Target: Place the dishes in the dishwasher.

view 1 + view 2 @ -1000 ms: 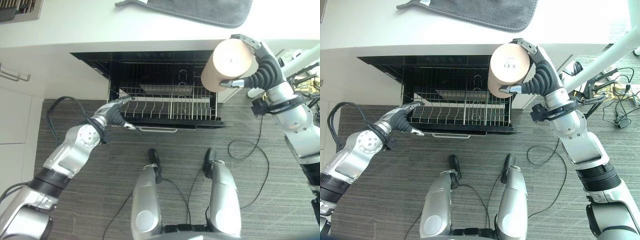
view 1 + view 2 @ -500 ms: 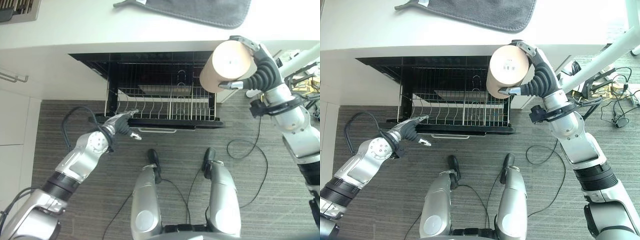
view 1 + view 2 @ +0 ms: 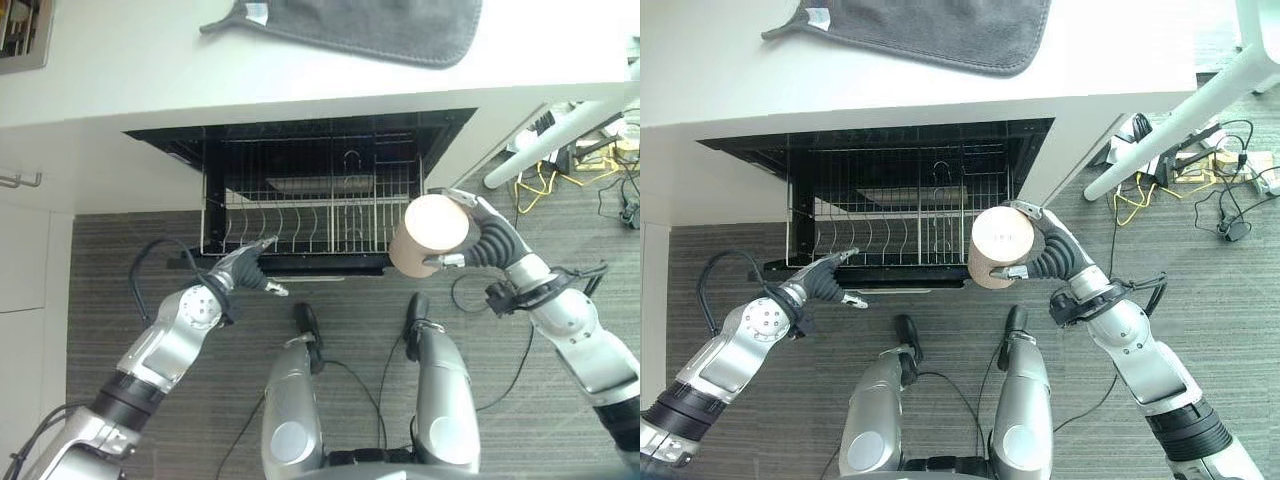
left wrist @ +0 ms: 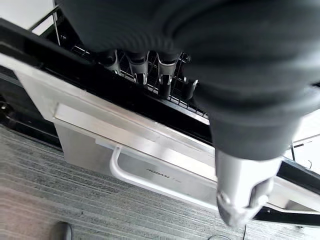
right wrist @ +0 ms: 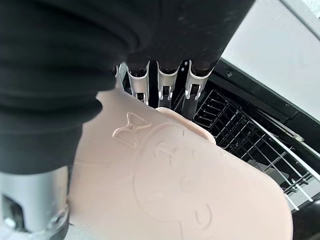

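A pale pink cup [image 3: 425, 235] with an embossed bear face [image 5: 175, 185] is held upside down in my right hand [image 3: 492, 245], whose fingers and thumb curl round it. It hangs just in front of the right front corner of the dishwasher's wire rack [image 3: 310, 212]. The rack is pulled out under the counter and is empty. My left hand [image 3: 243, 268] is at the rack's left front corner, open. Its straight fingers [image 4: 141, 64] reach the rack's front rim above the steel front panel with its handle [image 4: 142, 175].
A grey drying mat [image 3: 370, 25] lies on the white countertop [image 3: 120, 60] above the dishwasher. White cabinet fronts [image 3: 30, 260] stand at the left. A white pole [image 3: 545, 150] and loose cables [image 3: 600, 160] are on the floor at the right.
My right hand has brought the cup down from counter height to the rack's right front corner. My left hand moved down a little at the rack's front edge. The camera shifted.
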